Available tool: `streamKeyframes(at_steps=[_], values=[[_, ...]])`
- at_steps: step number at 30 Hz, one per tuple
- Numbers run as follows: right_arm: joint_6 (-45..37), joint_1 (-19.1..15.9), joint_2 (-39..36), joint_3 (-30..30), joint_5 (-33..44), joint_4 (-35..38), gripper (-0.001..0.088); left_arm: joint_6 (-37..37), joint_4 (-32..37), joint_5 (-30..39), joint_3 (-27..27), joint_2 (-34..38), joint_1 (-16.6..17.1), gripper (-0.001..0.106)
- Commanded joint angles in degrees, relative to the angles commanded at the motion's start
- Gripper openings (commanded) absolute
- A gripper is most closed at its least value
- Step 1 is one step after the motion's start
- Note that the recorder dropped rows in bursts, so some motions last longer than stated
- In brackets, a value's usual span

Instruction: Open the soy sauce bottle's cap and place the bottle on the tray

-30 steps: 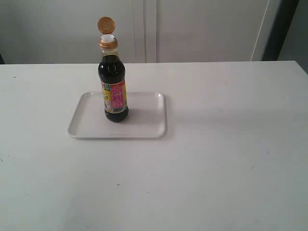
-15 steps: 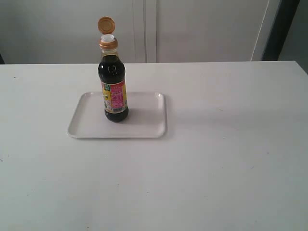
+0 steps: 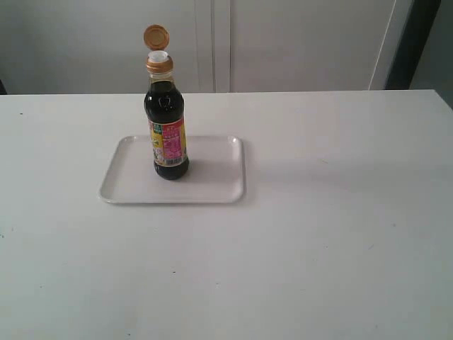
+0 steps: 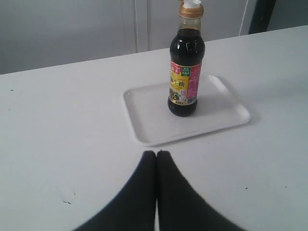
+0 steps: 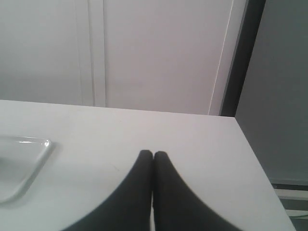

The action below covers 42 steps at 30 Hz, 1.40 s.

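The small clear glass bottle of near-black soy sauce (image 3: 167, 134) stands upright on the flat white rectangular tray (image 3: 212, 185), orange-gold flip cap (image 3: 156, 37) hinged open. Loads of bare white table (image 3: 333, 227) to the right. Only the wrist views show the left gripper (image 4: 156, 153) and right gripper (image 5: 153, 154): both black pairs pressed together, holding nothing, well apart from the bottle.

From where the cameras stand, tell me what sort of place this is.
Probably a plain lab or test bench, not a working kitchen. A bare white table holds only a white tray with one soy sauce bottle on it, and blank pale wall panels stand behind.
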<state>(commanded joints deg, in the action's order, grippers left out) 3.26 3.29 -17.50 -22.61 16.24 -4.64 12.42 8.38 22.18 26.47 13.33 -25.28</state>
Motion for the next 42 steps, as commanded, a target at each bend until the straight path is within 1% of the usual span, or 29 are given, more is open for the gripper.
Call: streamKeyframes(at_steps=[3, 6, 8, 10, 14, 18, 22, 27, 31, 37, 42], values=[[0.0, 0.0, 0.0, 0.0, 0.0, 0.0, 0.0, -9.9, -7.0, -1.4, -1.1, 0.0, 0.0, 0.0], [0.0, 0.0, 0.0, 0.0, 0.0, 0.0, 0.0, -13.1, -10.3, -3.4, -2.7, 0.0, 0.0, 0.0], [0.0, 0.0, 0.0, 0.0, 0.0, 0.0, 0.0, -13.1, -10.4, -4.5, -3.8, 0.0, 0.0, 0.0], [0.0, 0.0, 0.0, 0.0, 0.0, 0.0, 0.0, -12.4, -10.4, -4.5, -4.8, -0.3, 0.9, 0.0], [0.0, 0.0, 0.0, 0.0, 0.0, 0.0, 0.0, -12.4, -10.7, -4.6, -6.7, -2.9, 4.9, 0.0], [0.0, 0.0, 0.0, 0.0, 0.0, 0.0, 0.0, -11.7, -11.4, -4.6, -10.1, -6.5, 8.8, 0.0], [0.0, 0.0, 0.0, 0.0, 0.0, 0.0, 0.0, -9.4, -11.4, -4.6, -13.7, -9.5, 11.2, 0.0], [0.0, 0.0, 0.0, 0.0, 0.0, 0.0, 0.0, -9.2, -11.7, -4.1, -16.1, -11.8, 14.3, 0.0], [0.0, 0.0, 0.0, 0.0, 0.0, 0.0, 0.0, -9.4, -12.7, -4.1, -18.8, -13.3, 16.1, 0.0], [0.0, 0.0, 0.0, 0.0, 0.0, 0.0, 0.0, -9.6, -13.5, -4.2, -23.2, -13.3, 18.8, 0.0], [0.0, 0.0, 0.0, 0.0, 0.0, 0.0, 0.0, -9.6, -13.5, -4.6, -25.6, -13.3, 19.5, 0.0]])
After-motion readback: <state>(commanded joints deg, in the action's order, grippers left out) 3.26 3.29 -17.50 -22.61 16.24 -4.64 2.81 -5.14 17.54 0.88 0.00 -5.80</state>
